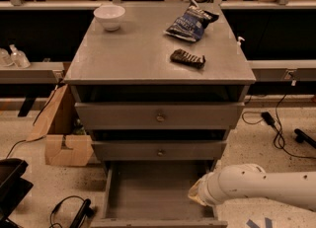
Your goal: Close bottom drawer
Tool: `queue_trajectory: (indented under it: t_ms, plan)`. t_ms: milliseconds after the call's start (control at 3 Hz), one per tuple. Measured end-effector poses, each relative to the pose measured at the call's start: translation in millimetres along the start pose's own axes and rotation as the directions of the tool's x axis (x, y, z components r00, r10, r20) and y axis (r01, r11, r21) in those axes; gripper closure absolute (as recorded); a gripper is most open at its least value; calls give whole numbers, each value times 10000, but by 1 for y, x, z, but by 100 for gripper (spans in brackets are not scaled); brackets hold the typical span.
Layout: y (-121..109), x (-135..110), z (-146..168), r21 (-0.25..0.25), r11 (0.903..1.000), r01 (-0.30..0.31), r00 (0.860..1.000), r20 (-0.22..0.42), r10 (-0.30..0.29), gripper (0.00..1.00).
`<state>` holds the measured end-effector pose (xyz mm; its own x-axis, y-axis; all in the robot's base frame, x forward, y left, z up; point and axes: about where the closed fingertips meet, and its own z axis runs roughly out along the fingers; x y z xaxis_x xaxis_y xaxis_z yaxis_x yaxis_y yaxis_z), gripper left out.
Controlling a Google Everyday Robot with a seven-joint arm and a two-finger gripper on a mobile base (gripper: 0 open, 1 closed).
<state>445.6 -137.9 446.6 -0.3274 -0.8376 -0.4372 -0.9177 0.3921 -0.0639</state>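
you see the bottom drawer (148,195) in plain grey, matching the worktop (133,57). the cream gripper (196,194) on its white arm (266,187) sits at the drawer's four o'clock. on the worktop, a white bowl (109,17) at eleven o'clock, a blue printed bag (190,23) at one.

Cabinet top (138,54) holds white bowl (109,17), chip bag (190,23), dark packet (187,58); hand (196,195) hangs lower right.

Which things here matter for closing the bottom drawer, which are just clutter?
Job: bottom drawer, pulled open; hand, low by the drawer's right wall.
Clutter: white bowl, blue bag, dark packet on the cabinet top; cardboard box on the floor, left.
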Motion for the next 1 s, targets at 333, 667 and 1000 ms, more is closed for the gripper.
queue_trajectory:
  t_ms: [333, 667, 1000]
  plan:
    - [-1, 8, 12, -92, 9998, -170, 9994, -296, 168, 100]
    - [-19, 35, 51, -141, 9974, -709, 9954, -651, 698, 100]
    - [-18, 81, 106, -438, 9883, -1459, 9879, -586, 1432, 100]
